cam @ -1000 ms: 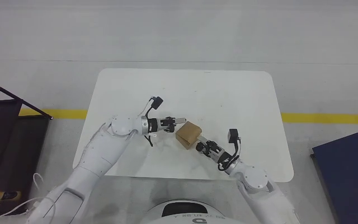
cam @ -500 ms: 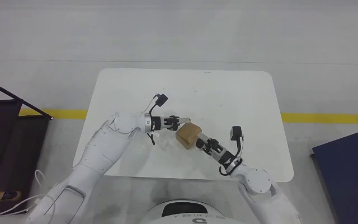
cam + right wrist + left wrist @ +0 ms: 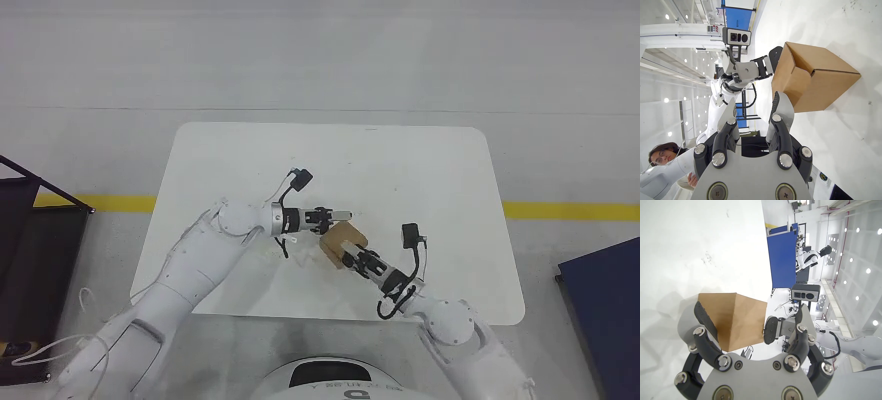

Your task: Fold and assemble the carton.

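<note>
1. The white table (image 3: 430,170) (rounded at the corners) carries everything. The carton and both grippers are gathered in its near half, about midway across.
2. The carton (image 3: 821,89) is brown cardboard already folded up into a box. It rests on the tabletop, turned at an angle to the table's edges. The end seen from the right wrist is not shut flat: a flap is tucked inward and leaves a dark gap at the seam.
3. The left gripper (image 3: 734,317) is at the carton's far side, on the left arm's side of it. Its fingers stand wide apart with a corner of the carton between them. One pad (image 3: 705,319) lies over one brown face, and the other stands clear of the carton. Whether the first presses on the cardboard cannot be told.
4. The right gripper (image 3: 753,102) is at the carton's near side, pointing up at it from the robot's right. Its fingers are apart and hold nothing. One fingertip (image 3: 781,108) is right at the carton's near face, and the other stands off to the side, clear of the box.
</note>
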